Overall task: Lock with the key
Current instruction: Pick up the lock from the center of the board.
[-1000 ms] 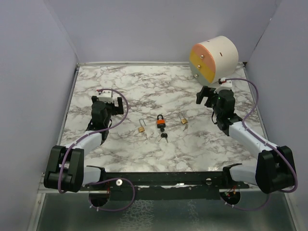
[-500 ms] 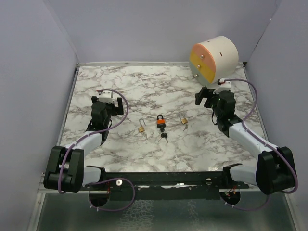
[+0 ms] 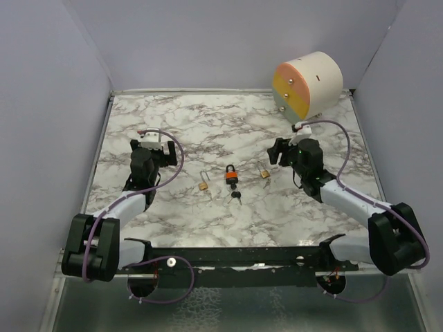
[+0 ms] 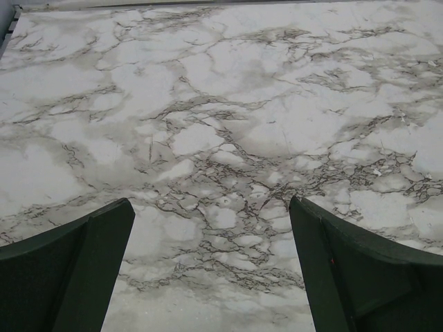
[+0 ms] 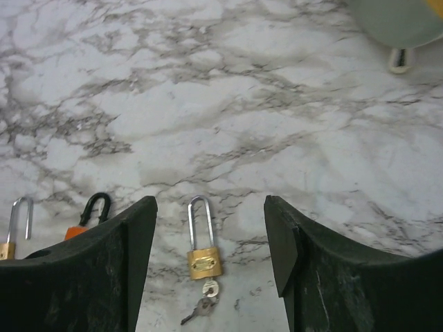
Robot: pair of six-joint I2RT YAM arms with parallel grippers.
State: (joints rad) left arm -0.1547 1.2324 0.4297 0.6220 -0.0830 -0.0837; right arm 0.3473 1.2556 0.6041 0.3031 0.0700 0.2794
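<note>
key: low centre of the right wrist view, at the foot of the small brass padlock and seemingly in its keyhole. It looks thin, hard and probably slick, so pinch it flat across the head.
small brass padlock: lies flat on the tabletop, right of centre in the top view. It looks light and rigid and is likely to skid on the marble, so brace the body by its flat sides. Whether the long shackle is seated, I cannot tell.
orange padlock: centre of the top view, with another key just below it.
second brass padlock: left of the orange padlock.
right hand: jaws apart and empty, with the small brass padlock framed between them.
left hand: wide and empty, over bare marble at middle left.
drum: upper right, well apart from the locks.
</note>
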